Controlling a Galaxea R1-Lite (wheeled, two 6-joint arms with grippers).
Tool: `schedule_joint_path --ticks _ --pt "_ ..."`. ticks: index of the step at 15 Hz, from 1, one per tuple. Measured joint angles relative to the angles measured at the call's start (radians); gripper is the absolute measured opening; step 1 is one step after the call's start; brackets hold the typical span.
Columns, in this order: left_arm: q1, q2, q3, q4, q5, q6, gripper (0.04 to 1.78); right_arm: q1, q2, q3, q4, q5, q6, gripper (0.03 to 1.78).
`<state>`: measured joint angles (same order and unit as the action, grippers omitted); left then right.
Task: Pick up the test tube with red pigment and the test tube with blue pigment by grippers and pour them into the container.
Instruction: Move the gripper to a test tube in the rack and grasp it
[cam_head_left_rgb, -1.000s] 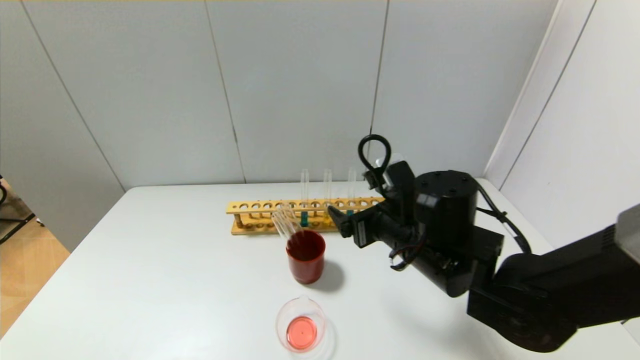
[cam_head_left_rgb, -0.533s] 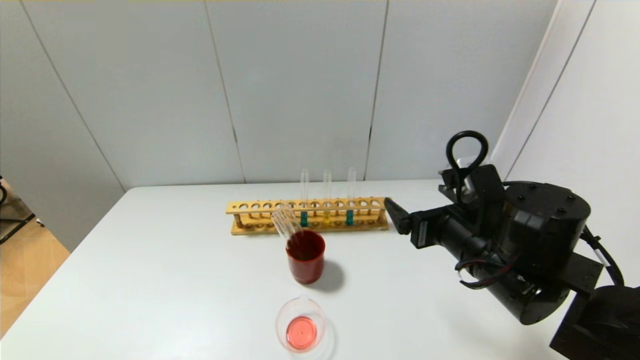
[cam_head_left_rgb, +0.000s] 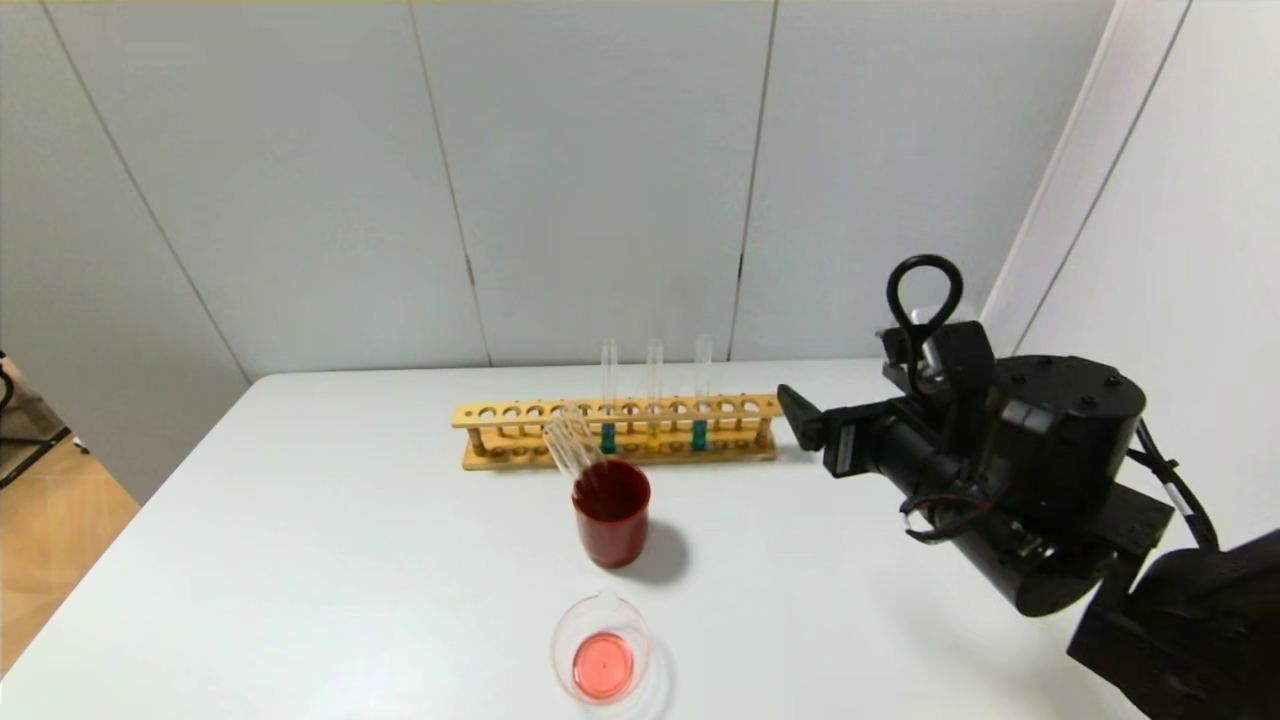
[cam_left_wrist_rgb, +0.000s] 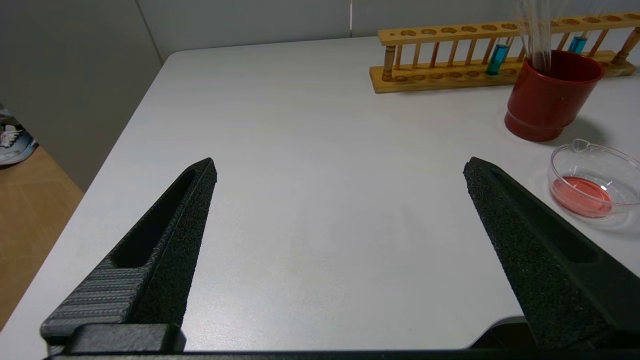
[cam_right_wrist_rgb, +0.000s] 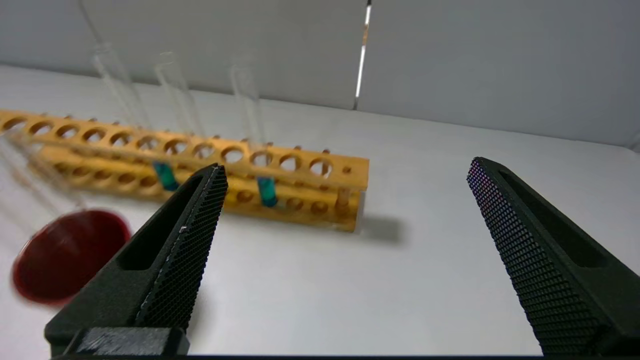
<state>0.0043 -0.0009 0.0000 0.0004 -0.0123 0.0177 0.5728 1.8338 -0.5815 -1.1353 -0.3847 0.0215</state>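
Glass container (cam_head_left_rgb: 601, 655) holds shallow red liquid.

- The right gripper (cam_right_wrist_rgb: 345, 170) is cut off at its base by the picture's edge.
- Beside its finger, the red cup (cam_right_wrist_rgb: 70, 255) is blurred — its tubes (cam_right_wrist_rgb: 30, 170) too.
- The rack's (cam_right_wrist_rgb: 320, 180) far end is cut off.

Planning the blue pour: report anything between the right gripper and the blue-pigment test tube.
Nothing visible: the open right gripper has a free path to the blue-pigment test tube above the wooden rack.
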Motion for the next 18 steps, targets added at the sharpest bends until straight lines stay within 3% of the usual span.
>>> schedule_joint_path --ticks 3,8,18 --pt "0.0 0.0 0.0 0.0 0.0 0.0 1.75 -0.04 0.108 -0.116 -0.012 0.034 -0.006 1.75" --pt "0.0 0.0 0.0 0.0 0.0 0.0 1.75 -0.077 0.262 -0.294 -0.009 0.172 -0.013 1.75" --pt "0.0 0.0 0.0 0.0 0.0 0.0 1.75 -0.073 0.451 -0.471 0.001 0.303 -0.029 1.75"
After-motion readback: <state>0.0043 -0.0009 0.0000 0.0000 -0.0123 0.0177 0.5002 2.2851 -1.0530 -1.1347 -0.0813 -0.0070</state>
